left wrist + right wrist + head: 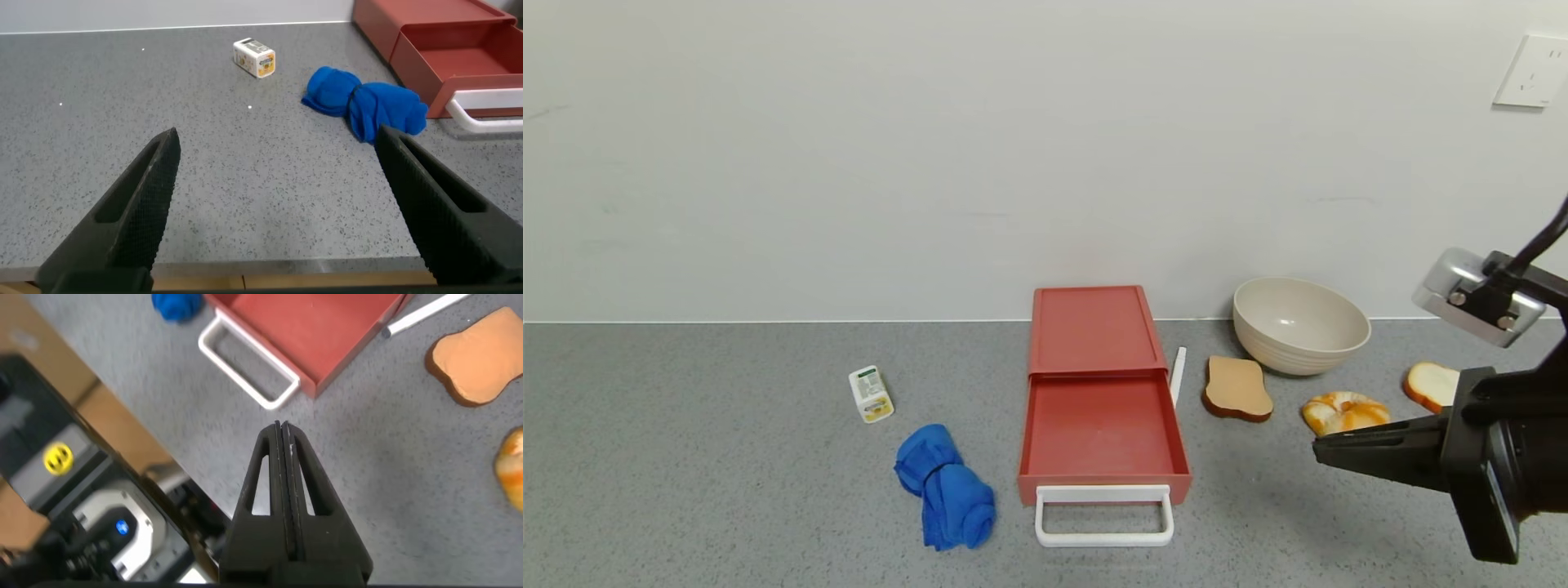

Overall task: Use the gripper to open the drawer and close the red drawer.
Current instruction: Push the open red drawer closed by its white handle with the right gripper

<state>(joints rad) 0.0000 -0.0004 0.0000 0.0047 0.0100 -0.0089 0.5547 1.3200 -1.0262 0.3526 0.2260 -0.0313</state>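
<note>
Right gripper (1319, 448) closed, drawer (1101, 433) left

Drawer (1099, 392) is a flat salmon red all over, with a plain white loop handle (1104, 515); counter (727, 490) is grey with fine dark-and-light speckle; cloth (945, 487) is bright blue; bowl (1300, 325) is pale beige; toast slice (1237, 389) is tan with a darker brown edge; bun (1343, 411) is orange-and-white swirled; right gripper (1321, 450) is black; little box (871, 394) is white with green and yellow print.
</note>
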